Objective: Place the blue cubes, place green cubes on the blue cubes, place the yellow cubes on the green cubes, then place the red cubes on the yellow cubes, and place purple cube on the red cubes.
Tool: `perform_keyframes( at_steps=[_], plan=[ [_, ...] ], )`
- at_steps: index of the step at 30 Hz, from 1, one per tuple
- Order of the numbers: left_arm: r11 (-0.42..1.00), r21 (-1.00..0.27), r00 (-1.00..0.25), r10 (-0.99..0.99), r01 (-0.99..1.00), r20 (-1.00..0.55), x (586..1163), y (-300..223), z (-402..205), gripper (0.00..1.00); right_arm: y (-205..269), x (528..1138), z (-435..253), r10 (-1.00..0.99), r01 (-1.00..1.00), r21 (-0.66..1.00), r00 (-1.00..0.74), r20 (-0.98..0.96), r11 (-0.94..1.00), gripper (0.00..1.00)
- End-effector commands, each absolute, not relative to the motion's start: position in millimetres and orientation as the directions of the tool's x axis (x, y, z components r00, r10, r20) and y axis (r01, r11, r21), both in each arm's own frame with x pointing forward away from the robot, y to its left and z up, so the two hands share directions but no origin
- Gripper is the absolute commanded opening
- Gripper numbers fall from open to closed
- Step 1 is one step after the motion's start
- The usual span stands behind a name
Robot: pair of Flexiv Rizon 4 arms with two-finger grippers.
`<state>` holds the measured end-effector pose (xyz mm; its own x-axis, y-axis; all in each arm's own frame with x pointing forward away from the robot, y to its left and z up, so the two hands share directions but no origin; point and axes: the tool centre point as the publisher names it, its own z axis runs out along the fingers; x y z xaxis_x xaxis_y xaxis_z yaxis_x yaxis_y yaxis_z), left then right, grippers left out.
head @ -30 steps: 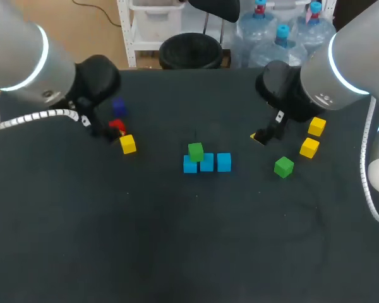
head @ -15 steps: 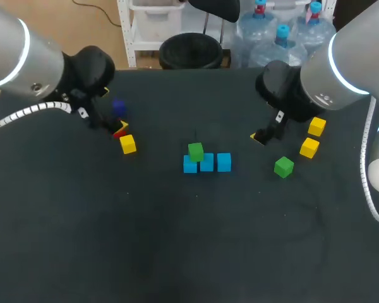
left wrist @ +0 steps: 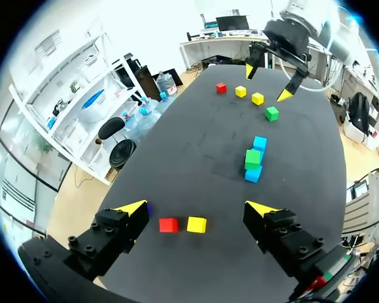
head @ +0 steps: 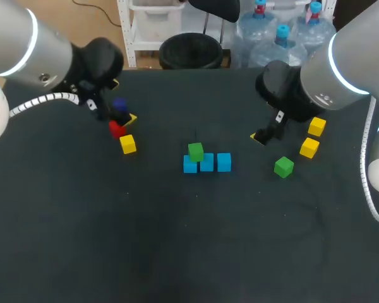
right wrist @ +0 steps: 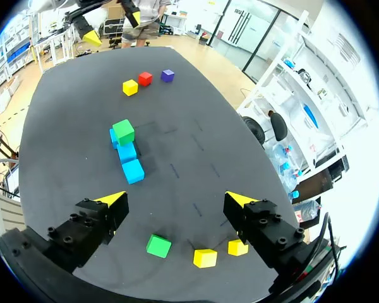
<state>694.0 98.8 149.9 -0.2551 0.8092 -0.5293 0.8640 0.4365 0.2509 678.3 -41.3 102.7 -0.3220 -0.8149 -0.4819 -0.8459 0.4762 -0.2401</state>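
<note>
- Nearest you on the dark table (head: 177, 252), the loose green cube (head: 283, 166) sits just short of the right-hand yellow cubes (head: 309, 148), apart from both.
- Your right gripper (right wrist: 175, 199) hangs released, fingers spread and holding nothing. In its wrist view that cube lies under it, back toward the wrist from the tips. The right arm is plainly the nearer one, so I judge this pick to be its job. A cube has no long axis, so just square the fingers to two flat faces.
- Toward the middle, the blue cubes (head: 206, 163) stand in a row of three, with one green cube (head: 195, 151) on top toward the left end. The right-hand top is bare.
- Farther off, your left gripper (left wrist: 197, 207) is open too. The red cube (left wrist: 168, 225) and a yellow cube (left wrist: 196, 224) lie ahead between its fingers, and the purple cube (head: 119, 105) is by one tip.
- The cloth looks matte, probably not slippery.
</note>
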Motion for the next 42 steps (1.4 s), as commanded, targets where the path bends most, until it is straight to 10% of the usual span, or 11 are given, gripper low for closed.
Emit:
perform_keyframes(
  at_steps=[1,26,42],
  plan=[
    [0.404,0.219,-0.246,0.821,0.888,-0.516,698.8,95.9,150.9,1.00,-41.5,675.4,102.1,-0.813,-0.840,-0.249,-0.323,-0.485,0.482,1.00],
    [0.404,0.219,-0.246,0.821,0.888,-0.516,698.8,95.9,150.9,1.00,-6.5,684.2,80.7,-0.888,-0.887,-0.281,-0.245,-0.388,0.367,1.00],
    [0.404,0.219,-0.246,0.821,0.888,-0.516,698.8,95.9,150.9,1.00,-69.7,676.3,67.5,-0.816,-0.813,-0.189,-0.477,-0.327,0.551,1.00]
  ],
)
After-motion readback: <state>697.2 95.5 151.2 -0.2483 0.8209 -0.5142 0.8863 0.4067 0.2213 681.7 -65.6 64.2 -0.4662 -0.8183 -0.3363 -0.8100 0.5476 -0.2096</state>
